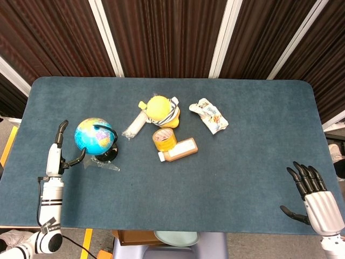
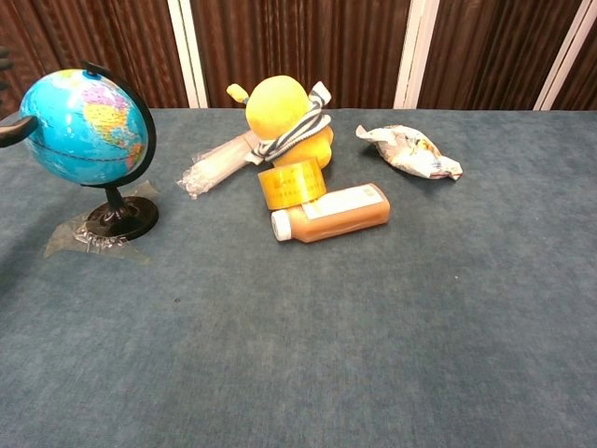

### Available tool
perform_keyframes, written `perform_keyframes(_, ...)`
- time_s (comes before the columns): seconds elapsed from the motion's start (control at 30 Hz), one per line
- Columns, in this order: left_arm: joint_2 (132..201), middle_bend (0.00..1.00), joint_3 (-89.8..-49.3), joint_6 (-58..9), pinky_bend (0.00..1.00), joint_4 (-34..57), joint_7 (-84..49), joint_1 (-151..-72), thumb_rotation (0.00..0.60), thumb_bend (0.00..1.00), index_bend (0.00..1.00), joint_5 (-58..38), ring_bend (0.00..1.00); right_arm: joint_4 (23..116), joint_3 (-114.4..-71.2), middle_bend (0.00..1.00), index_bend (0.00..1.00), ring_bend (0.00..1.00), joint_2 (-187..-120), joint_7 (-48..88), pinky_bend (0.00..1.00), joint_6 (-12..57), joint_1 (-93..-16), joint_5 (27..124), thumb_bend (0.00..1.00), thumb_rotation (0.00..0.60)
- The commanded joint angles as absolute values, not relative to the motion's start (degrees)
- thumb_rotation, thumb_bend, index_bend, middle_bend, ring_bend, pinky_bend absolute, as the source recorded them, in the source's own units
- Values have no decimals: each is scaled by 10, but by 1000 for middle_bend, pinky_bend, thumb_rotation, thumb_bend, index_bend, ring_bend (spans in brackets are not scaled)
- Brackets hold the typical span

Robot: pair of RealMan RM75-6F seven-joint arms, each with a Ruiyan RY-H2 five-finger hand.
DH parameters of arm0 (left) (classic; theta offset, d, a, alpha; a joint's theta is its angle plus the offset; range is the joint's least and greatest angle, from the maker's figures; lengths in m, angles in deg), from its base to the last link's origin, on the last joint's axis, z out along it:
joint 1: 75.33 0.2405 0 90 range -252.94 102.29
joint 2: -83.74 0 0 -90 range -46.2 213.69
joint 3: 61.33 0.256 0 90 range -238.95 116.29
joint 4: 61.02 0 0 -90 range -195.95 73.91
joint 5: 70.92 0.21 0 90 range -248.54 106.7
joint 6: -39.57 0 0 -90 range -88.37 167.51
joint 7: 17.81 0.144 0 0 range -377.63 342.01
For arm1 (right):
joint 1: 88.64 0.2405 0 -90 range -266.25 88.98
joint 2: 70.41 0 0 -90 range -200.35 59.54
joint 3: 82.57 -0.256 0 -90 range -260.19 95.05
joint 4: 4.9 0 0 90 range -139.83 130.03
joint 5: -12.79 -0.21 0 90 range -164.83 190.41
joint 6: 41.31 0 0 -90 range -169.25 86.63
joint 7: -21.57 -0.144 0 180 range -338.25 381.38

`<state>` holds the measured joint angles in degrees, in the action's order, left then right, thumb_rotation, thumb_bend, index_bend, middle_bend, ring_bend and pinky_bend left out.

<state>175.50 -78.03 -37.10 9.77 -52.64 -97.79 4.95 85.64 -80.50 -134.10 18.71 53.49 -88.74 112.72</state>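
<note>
A small blue globe (image 1: 94, 136) on a black stand stands on crinkled clear plastic at the table's left side. My left hand (image 1: 56, 156) is just left of it with fingers spread. Its thumb reaches toward the globe's lower left side. In the chest view a dark fingertip (image 2: 15, 132) touches the left side of the globe (image 2: 86, 121), which leans slightly right. My right hand (image 1: 314, 198) hovers at the table's front right corner, fingers apart and holding nothing, far from every object.
In the middle of the blue table (image 1: 242, 162) lie a yellow plush duck (image 1: 160, 109), a yellow tape roll (image 1: 164, 139), an orange bottle (image 1: 179, 150) on its side and a clear wrapped tube (image 1: 135, 127). A crumpled snack packet (image 1: 209, 115) lies to their right.
</note>
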Motion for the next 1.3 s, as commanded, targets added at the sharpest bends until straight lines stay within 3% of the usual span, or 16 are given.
perform_keyframes(0.03,1755,0,-778,-376,0,95,-526,-975,600,365,0,52,0,857,-805,0,0,0,-1341,187,0,535,-888,1127,124,600)
perform_keyframes(0.47,1767,0,-791,-367,0,43,-528,-983,600,360,0,37,0,859,-807,0,0,0,-1340,188,0,535,-889,1126,124,600)
perform_keyframes(1.3,1801,0,-821,-283,0,-88,-557,-1041,600,360,0,1,0,862,-813,0,0,0,-1343,207,0,525,-889,1112,124,600)
